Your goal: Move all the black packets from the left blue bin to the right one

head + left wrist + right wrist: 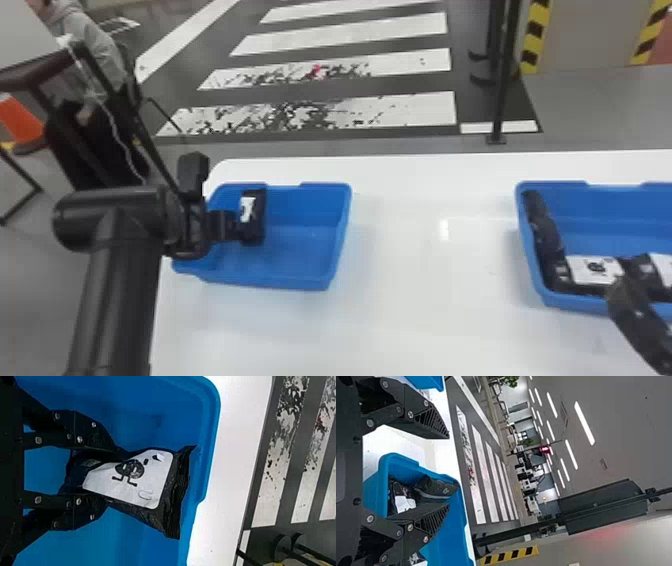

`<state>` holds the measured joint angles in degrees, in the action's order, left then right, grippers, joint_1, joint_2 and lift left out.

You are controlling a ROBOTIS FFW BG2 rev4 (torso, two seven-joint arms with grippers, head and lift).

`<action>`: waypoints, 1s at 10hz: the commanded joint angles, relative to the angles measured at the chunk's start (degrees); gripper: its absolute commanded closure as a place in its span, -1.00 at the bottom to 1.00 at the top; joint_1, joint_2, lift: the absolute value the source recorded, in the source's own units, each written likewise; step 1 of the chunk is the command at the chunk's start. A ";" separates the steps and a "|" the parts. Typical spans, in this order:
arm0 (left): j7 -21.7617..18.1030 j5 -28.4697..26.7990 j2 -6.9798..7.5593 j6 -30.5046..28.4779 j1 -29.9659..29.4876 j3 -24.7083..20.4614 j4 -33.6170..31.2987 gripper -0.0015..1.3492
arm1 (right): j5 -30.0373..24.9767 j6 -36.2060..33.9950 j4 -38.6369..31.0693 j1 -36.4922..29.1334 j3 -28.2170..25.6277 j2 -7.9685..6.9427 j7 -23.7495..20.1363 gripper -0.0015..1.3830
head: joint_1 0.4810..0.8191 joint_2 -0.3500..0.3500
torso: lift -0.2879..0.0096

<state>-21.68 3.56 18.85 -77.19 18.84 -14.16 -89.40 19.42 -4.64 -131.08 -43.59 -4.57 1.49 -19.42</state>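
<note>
Inside the left bin (305, 250), the packet (136, 479) is pinched near one end by the left gripper (110, 475). Probably light, soft and a little slippery, it is better held around its fuller middle. To the right of that bin, the right gripper (448, 471) is spread.

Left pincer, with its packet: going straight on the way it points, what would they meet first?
Probably the floor of the left blue bin, just under the black packet, though depth is unclear.
</note>
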 commanded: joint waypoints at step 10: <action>-5.65 11.06 -1.53 -0.29 -17.01 8.10 -36.53 0.79 | -0.68 1.97 -0.75 5.20 4.11 1.32 -4.49 -0.33 | 0.27 0.43 | -0.31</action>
<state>-27.30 13.80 17.32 -77.70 1.84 -7.58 -125.71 18.99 -3.09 -132.01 -39.16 -1.00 2.74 -23.87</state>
